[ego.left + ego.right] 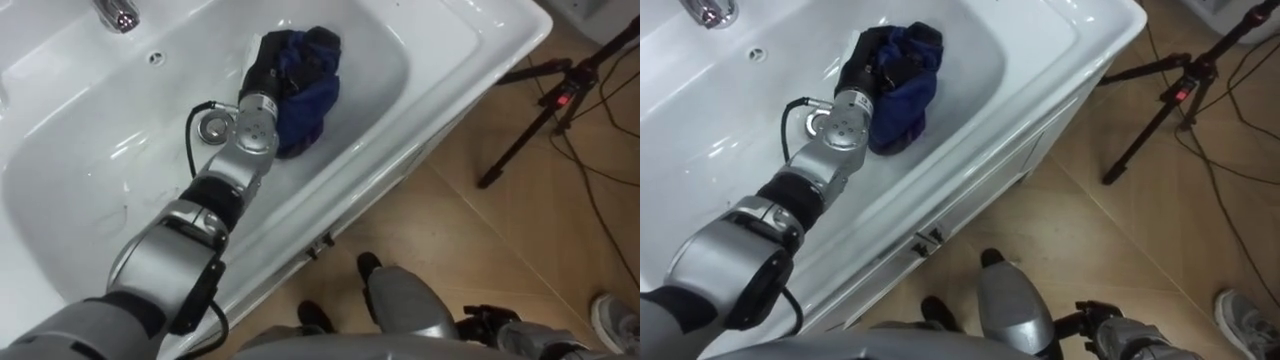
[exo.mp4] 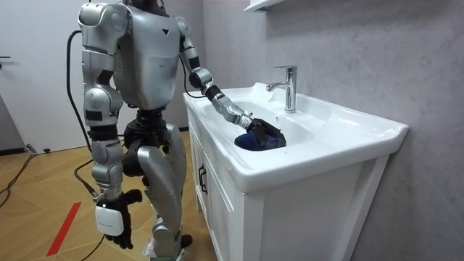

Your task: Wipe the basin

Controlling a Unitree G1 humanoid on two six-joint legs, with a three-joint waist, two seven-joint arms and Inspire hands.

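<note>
The left arm reaches into the basin (image 1: pixel 420 60), left hand (image 1: pixel 268 62) clutching the bunched blue cloth (image 1: pixel 312 95) beside the drain (image 1: pixel 213 124). In the room view, the right hand (image 2: pixel 114 217) hangs slack at its side.

The robot wears smooth silver-grey shells over its chest, shoulders, upper arms and thighs, with black joints and a black waist between them. The left forearm is built of rounded silver segments split by a black band; near the wrist sits a round metal housing with a flat disc cap, and a thin black cable loops out beside it. The left hand (image 1: pixel 262 62) is mostly black. The right hand (image 2: pixel 125 221) is black too, with a white block on its back. A dark cable runs down behind the right shoulder. The knees are rounded silver caps and the feet are black.
</note>
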